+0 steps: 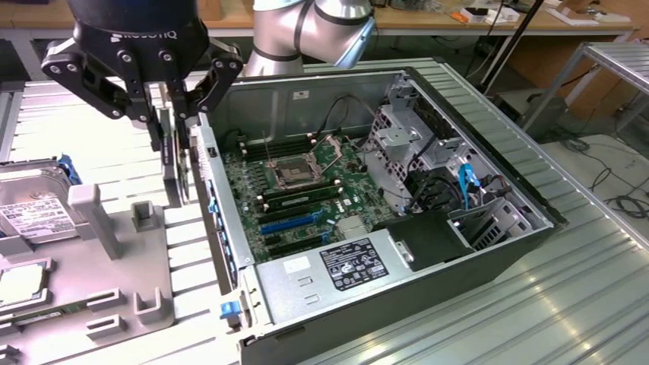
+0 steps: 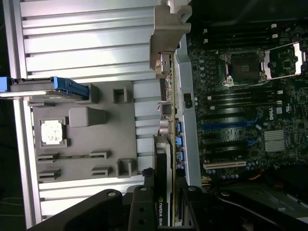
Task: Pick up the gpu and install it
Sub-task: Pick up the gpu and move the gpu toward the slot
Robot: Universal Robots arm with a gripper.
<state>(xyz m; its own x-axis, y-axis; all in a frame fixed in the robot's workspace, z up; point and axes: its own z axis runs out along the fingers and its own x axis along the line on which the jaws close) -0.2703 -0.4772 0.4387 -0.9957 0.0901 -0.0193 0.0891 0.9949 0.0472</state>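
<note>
The gpu (image 1: 175,163) was held upright and edge-on, clamped between the fingers of the gripper (image 1: 172,114). It was suspended just outside the rear wall of the open computer case (image 1: 426,300). The grey tray (image 1: 112,281) and a hard drive (image 1: 36,205) were seen on its other side.

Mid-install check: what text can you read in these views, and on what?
"ROBOTIQ": on the gripper body.
"NVIDIA QUA", cut off: on the gpu held in the jaws.
Too small to read: power supply label, hard drive label.
</note>
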